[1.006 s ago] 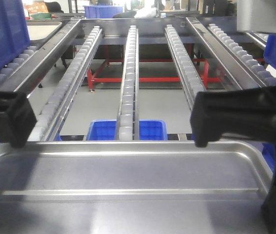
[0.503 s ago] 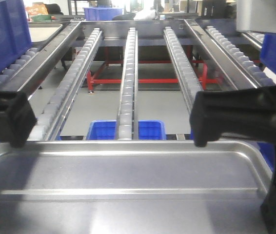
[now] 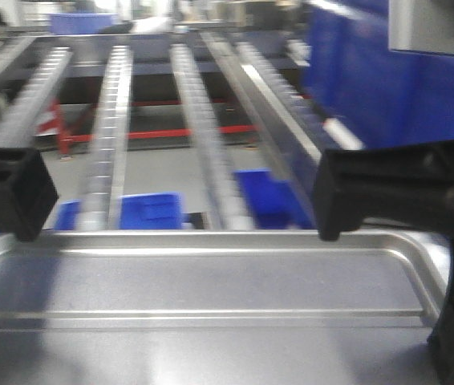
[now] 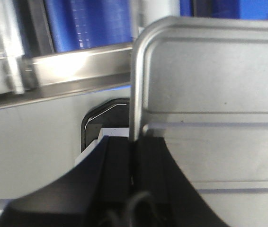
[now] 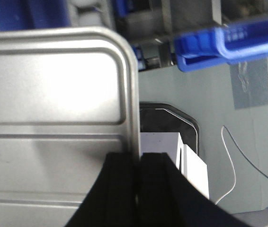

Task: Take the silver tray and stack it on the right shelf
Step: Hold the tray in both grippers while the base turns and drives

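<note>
The silver tray (image 3: 203,281) fills the lower front view, level, its two long ridges showing. My left gripper (image 3: 20,233) is shut on its left rim; the left wrist view shows the black fingers (image 4: 120,165) pinching the rim of the tray (image 4: 209,85). My right gripper (image 3: 327,233) is shut on the right rim; the right wrist view shows the same pinch on the tray (image 5: 53,94). Beyond the tray's far edge lies a flow rack with roller lanes (image 3: 107,128), blurred. I cannot tell if this is the right shelf.
A tall blue bin wall (image 3: 371,72) stands at the right behind the lanes. Blue bins (image 3: 151,210) sit on the floor below the rollers. A red frame bar (image 3: 163,132) runs under the rack. A blue bin edge (image 5: 228,42) shows over grey floor.
The background has slid left in the front view and gone blurred: the view has swung to the right. A blue bin wall has come in at the right. Both grippers still hold the tray.
</note>
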